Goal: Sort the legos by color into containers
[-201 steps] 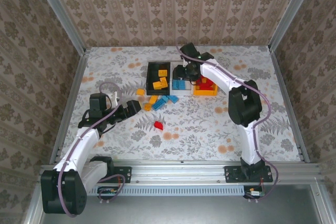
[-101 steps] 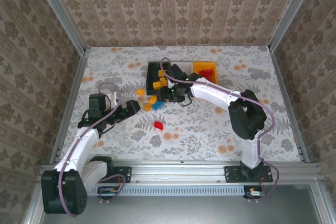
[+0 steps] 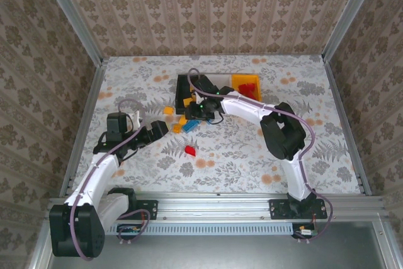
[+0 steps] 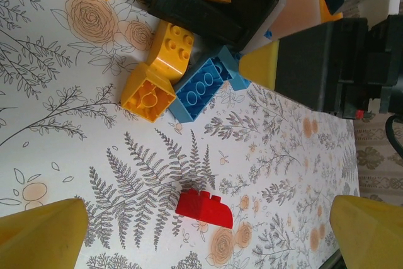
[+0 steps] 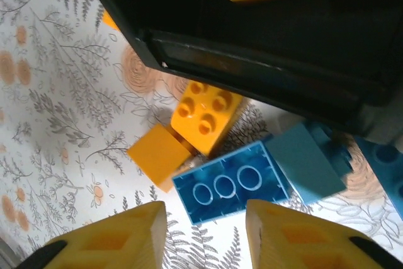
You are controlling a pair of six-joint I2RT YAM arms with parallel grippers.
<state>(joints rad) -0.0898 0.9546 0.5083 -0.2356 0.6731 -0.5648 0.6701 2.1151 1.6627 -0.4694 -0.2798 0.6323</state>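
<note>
We see a fern-and-flower tabletop (image 3: 340, 149); papered walls (image 3: 208, 11) from nine to three o'clock, metal rail (image 3: 220, 201) at six.

Two slim robot arms of matching build. The left arm (image 3: 96, 177) and right arm (image 3: 249, 108) each have glossy white link shells joined by chunky black joint housings. A mauve-grey cable (image 3: 310, 131) runs loosely along each arm. Both rise from black bases (image 3: 302, 206). The left fingers (image 4: 41, 234) and right fingers (image 5: 110, 237) are blunt wedges of orange-yellow plastic.
</note>
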